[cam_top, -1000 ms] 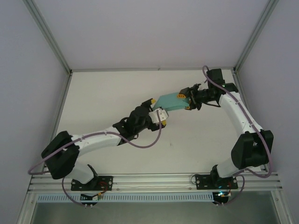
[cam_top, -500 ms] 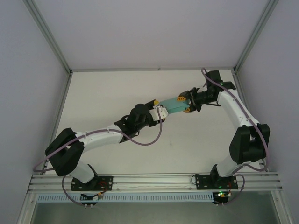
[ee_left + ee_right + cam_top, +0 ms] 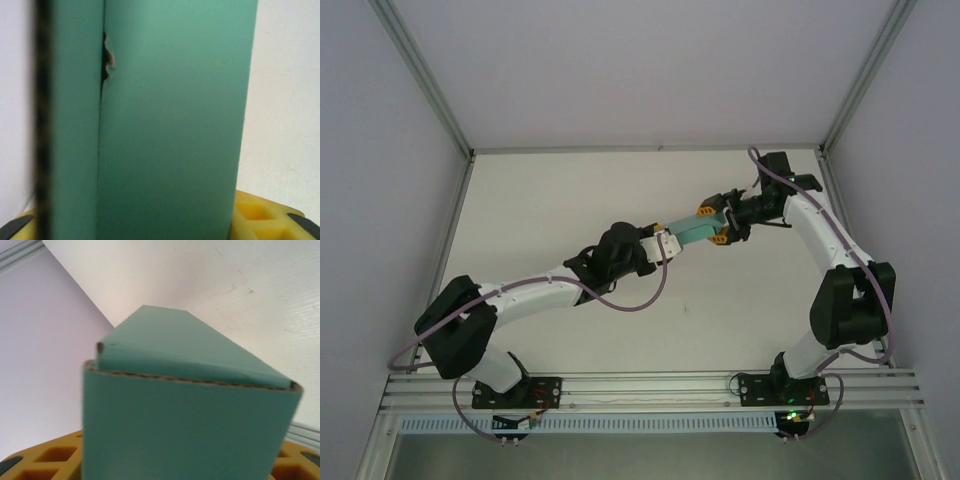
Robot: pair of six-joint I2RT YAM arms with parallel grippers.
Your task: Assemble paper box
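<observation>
The slim teal-green cardboard paper box (image 3: 687,233) hangs at the right-centre of the white table (image 3: 540,210), bridged end to end between the two arms. The left gripper (image 3: 667,243) grasps its nearer end: in the left wrist view the box's long sides run down to the yellow finger pads (image 3: 260,215), and a lengthwise seam (image 3: 102,150) with a small ragged notch runs beside the box's left edge. The right gripper (image 3: 716,222) straddles the farther end; whether it is pressing the box I cannot tell. In the right wrist view the corrugated cut edge (image 3: 190,380) crosses the box's end, with a panel sloping away behind it. Bare tabletop lies wide to the left and toward the near rail (image 3: 650,385), while the right arm's elbow stands near the right wall
</observation>
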